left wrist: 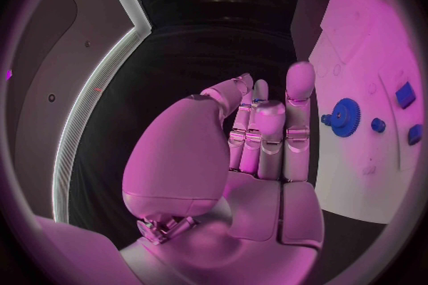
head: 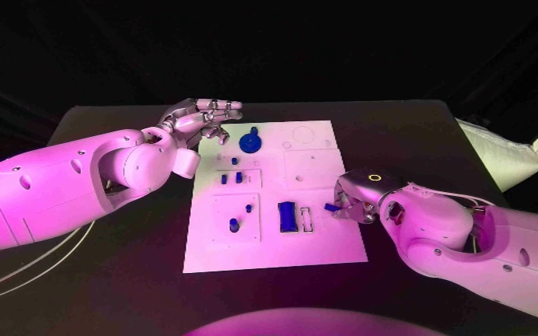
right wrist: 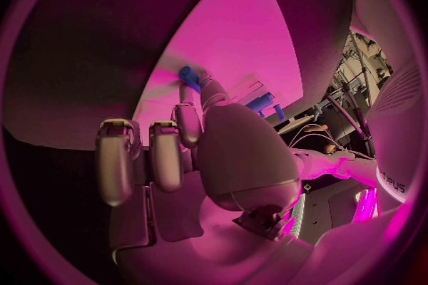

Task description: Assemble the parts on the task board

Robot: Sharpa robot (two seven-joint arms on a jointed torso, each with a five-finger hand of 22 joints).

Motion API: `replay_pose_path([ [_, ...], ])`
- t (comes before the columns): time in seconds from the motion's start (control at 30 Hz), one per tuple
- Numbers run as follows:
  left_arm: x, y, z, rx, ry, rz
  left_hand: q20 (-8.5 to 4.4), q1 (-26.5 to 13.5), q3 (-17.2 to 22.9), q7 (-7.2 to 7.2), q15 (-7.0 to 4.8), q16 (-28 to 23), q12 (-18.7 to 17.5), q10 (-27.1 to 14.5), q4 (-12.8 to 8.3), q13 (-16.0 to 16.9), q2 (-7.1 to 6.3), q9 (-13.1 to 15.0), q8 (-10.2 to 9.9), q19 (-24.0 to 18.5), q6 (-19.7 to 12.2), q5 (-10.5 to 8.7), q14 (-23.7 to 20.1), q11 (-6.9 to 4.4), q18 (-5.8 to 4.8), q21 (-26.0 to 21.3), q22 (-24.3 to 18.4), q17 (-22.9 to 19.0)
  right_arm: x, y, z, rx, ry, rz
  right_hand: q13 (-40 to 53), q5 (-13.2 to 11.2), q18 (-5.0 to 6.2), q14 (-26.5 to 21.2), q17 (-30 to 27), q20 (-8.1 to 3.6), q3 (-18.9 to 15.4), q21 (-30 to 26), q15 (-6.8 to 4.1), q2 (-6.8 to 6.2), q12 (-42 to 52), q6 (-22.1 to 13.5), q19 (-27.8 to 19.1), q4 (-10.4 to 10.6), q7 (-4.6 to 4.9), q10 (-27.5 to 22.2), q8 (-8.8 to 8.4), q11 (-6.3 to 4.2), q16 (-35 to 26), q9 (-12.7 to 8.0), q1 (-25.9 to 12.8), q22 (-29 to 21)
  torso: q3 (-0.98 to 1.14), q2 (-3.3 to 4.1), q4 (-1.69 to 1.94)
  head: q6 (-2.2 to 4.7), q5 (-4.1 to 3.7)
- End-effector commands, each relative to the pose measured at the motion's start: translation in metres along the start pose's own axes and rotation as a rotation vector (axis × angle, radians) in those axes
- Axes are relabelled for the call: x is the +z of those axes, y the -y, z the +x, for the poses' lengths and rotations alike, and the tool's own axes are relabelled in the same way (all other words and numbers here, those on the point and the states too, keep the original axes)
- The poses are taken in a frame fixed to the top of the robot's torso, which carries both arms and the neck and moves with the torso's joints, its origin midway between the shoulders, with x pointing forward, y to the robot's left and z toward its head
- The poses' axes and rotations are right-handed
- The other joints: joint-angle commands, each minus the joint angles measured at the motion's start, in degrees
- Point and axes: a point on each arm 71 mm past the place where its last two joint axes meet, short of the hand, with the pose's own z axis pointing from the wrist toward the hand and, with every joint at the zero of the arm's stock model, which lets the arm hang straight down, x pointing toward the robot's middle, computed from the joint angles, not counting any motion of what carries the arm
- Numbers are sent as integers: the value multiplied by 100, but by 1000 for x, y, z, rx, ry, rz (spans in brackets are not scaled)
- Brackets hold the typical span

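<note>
Several parts (head: 287, 216) on task board (head: 319, 250) | right hand (head: 357, 197) pinches blue piece (head: 332, 208)

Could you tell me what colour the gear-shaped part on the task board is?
Blue; the gear shows best in the left wrist view.

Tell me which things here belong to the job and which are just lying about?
Job: task board; blue gear; blue block; small blue part pinched by right hand; left hand.
Lying about: white cloth at the table's edge.
</note>
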Motion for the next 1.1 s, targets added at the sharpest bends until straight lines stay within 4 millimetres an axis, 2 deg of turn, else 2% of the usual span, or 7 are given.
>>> replay_pose_path([
  [0.03,0,0,3,-4,-23,3,-3,1,-29,-11,13,10,39,-45,-4,5,39,2,15,-27,-32,-2,-32,13,66,-27,-5,-5,-1,11,28,21,-149,64,-1469,193,-18,355,284,-5,489,-29,-9,311,-30,-7,-21,-284,38,-12,-5,0,-33,27,263,605,0,-4,-3,-9,6],
  [0.13,0,0,2,-4,-22,2,-3,1,-29,-11,13,10,39,-45,-4,5,39,2,15,-27,-32,-2,-32,13,66,-27,-5,-5,-3,9,26,101,-122,65,-1470,394,-19,358,294,2,810,-27,2,279,-44,-48,-17,-309,65,-12,-31,17,-30,45,222,611,4,-3,-9,0,11],
  [0.2,0,0,2,-4,-22,2,-3,1,-29,-11,13,10,39,-45,-4,5,39,2,15,-27,-32,-2,-32,13,66,-27,-5,-5,-5,8,23,161,-101,67,-1471,396,-19,357,295,16,1157,-28,21,210,-57,-58,-18,-322,82,-10,-41,28,-33,68,141,612,5,-2,-9,0,10],
  [0.37,0,0,3,-4,-24,2,-3,1,-29,-11,13,10,39,-45,-4,5,39,2,15,-27,-32,-2,-32,13,66,-27,-5,-5,-10,7,17,303,-66,80,-1444,444,-21,362,312,35,2048,-23,29,-186,-42,-63,-9,-317,90,29,-42,38,-31,162,-284,629,-3,-2,-1,5,5],
  [0.53,0,0,3,-4,-22,3,-3,1,-29,-11,13,10,39,-45,-4,5,39,2,15,-27,-32,-2,-32,13,66,-27,-5,-5,-13,7,12,425,-55,103,-1417,588,-24,367,328,29,2497,-14,22,-335,-17,-46,4,-253,64,63,-16,32,-26,241,-590,647,-1,1,0,2,12],
  [0.77,0,0,2,-4,-22,2,-1,-5,-32,-9,15,16,46,-56,-2,6,44,2,16,-31,-38,-1,-32,15,67,-37,-11,-1,-16,2,10,554,-85,115,-1391,728,-29,373,351,20,2673,0,11,-465,12,-31,23,-263,57,93,13,31,-12,306,-772,671,4,1,-7,-18,36],
  [1.1,0,0,3,-5,-25,1,0,2,-22,-11,15,20,53,-63,-4,7,63,2,19,-32,-40,3,-33,13,68,-38,-10,1,-15,-12,9,641,-106,95,-1346,876,-35,382,388,15,2543,14,6,-574,73,-10,43,-134,40,145,39,16,11,368,-1118,695,4,0,-9,-17,30],
])
